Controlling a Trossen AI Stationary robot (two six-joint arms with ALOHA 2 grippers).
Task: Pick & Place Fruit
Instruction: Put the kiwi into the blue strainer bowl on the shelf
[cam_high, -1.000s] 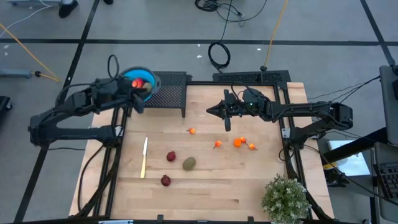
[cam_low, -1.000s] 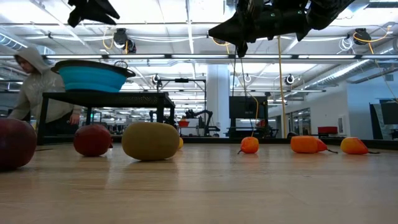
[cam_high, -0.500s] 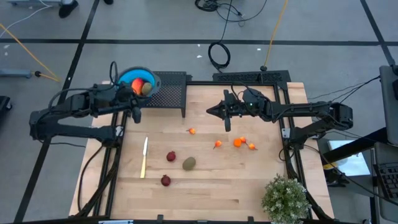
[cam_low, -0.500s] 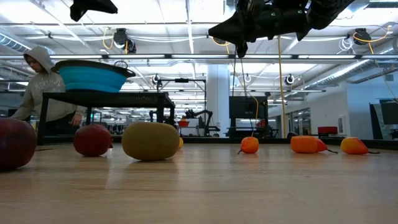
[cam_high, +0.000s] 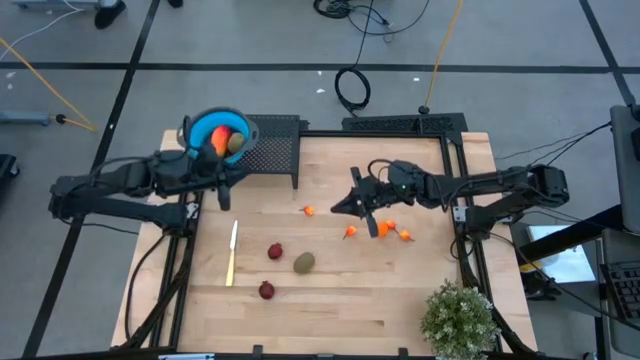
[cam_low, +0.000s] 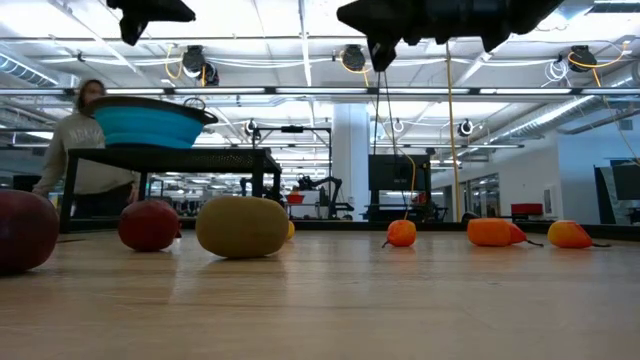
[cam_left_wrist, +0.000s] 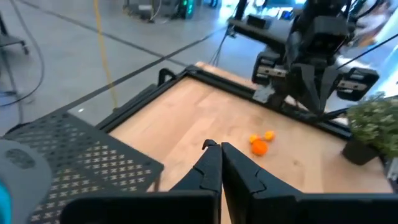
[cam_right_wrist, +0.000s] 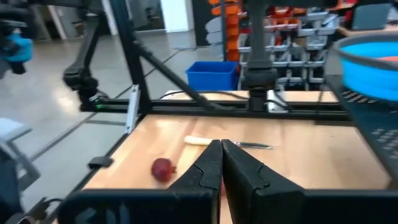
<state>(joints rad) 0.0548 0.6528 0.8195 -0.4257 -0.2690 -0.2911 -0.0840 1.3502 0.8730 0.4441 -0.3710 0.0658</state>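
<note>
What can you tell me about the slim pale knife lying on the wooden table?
The slim pale knife lies flat on the light wooden table, towards its left side, pointing roughly front to back with a slight tilt. It is narrow, with a cream-coloured handle and a grey metal blade. Nothing touches it. A dark red round fruit sits apart to its right.

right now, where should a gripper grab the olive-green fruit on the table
Grip the olive-green fruit across its short middle, coming straight down from above. It lies on its side on the bare table, an oval with room on both long flanks for the fingers.
</note>
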